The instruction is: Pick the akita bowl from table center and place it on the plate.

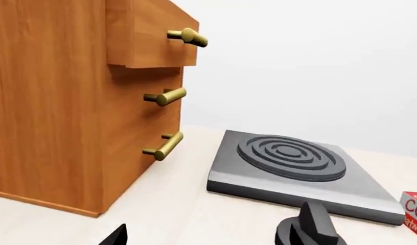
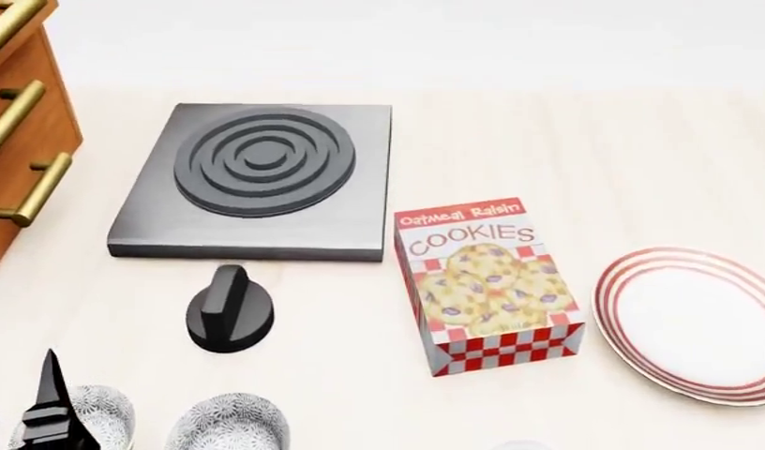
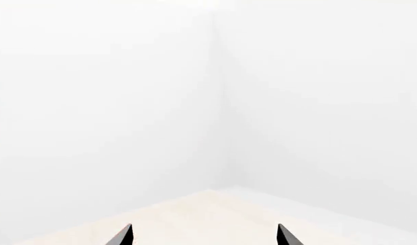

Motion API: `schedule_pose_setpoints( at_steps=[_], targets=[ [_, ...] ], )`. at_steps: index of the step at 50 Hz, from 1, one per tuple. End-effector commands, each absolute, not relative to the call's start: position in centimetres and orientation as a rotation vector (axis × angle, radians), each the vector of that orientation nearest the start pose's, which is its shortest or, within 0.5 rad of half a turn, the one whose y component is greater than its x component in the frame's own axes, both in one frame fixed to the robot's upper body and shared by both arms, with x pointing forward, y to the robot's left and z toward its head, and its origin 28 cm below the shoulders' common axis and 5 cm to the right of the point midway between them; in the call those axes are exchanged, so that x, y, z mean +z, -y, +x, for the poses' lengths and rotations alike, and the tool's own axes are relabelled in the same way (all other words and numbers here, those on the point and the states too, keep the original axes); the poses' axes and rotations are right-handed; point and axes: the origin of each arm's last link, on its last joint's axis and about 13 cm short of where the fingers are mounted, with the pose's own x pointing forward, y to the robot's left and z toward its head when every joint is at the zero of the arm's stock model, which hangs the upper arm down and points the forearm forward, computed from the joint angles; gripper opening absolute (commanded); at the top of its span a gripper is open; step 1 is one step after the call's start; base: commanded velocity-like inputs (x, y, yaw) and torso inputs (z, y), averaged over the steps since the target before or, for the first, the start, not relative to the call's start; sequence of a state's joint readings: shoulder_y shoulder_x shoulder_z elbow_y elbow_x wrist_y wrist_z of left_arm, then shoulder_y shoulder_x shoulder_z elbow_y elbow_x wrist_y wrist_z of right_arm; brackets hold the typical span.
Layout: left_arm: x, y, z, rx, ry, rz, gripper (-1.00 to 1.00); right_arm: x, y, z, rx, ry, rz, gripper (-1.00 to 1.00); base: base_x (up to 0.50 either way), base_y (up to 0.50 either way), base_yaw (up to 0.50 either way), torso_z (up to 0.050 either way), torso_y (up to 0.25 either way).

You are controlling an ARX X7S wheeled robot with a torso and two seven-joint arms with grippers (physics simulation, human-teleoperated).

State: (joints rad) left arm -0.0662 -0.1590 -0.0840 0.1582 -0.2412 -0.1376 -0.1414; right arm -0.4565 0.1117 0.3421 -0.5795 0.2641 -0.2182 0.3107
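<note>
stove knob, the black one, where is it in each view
Head view: the black stove knob stands on the table just in front of the grey burner plate, left of the cookie box.
Left wrist view: the knob is at the lower edge, in front of the burner plate.
Right wrist view: not in it.
Shared landmark: the burner plate.

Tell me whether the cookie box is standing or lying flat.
Lying flat: the cookie box rests on its back on the table, printed front facing up.

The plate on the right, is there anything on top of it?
Nothing shows on the plate; its white centre is bare. Its far right edge runs out of the head view, so that sliver cannot be checked.
</note>
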Motion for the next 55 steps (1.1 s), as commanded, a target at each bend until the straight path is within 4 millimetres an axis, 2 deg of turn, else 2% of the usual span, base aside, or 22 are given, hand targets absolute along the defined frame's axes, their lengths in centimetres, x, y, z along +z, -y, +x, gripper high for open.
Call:
schedule_pose_setpoints(
  at_steps=[1,4,17,22,30,35,44,55],
  targets=[
    [5.9,-25.4,22.6,0.181,0.097,-0.09,1.0,9.0,17.4,10.6,-0.536,0.393,0.028,1.0,0.5,0.0,0.0,0.0,0.0],
    [6.0,-25.4,22.6,0.183,0.099,-0.092,1.0,9.1,17.4,10.6,-0.539,0.405,0.026,1.0,0.5,0.0,0.0,0.0,0.0],
    [5.8,-25.5,22.9,0.195,0.092,-0.09,1.0,8.7,17.3,10.9,-0.537,0.39,0.032,1.0,0.0,0.0,0.0,0.0,0.0],
    [6.1,-26.1,23.1,0.223,0.102,-0.094,1.0,9.8,16.2,12.5,-0.402,0.324,0.035,1.0,0.0,0.0,0.0,0.0,0.0],
    [7.0,-28.5,23.9,0.351,0.128,-0.121,1.0,12.7,13.7,15.4,-0.115,0.228,0.007,1.0,0.0,0.0,0.0,0.0,0.0],
    [7.3,-29.6,24.0,0.401,0.144,-0.135,1.0,13.3,12.4,17.2,0.012,0.179,-0.022,1.0,0.0,0.0,0.0,0.0,0.0],
    [7.3,-30.5,23.8,0.446,0.136,-0.2,1.0,14.3,10.3,19.0,0.237,0.108,-0.034,1.0,0.0,0.0,0.0,0.0,0.0],
    [7.4,-31.0,23.7,0.466,0.135,-0.23,1.0,15.4,9.5,21.0,0.395,0.012,0.04,1.0,0.0,0.0,0.0,0.0,0.0]
  ],
)
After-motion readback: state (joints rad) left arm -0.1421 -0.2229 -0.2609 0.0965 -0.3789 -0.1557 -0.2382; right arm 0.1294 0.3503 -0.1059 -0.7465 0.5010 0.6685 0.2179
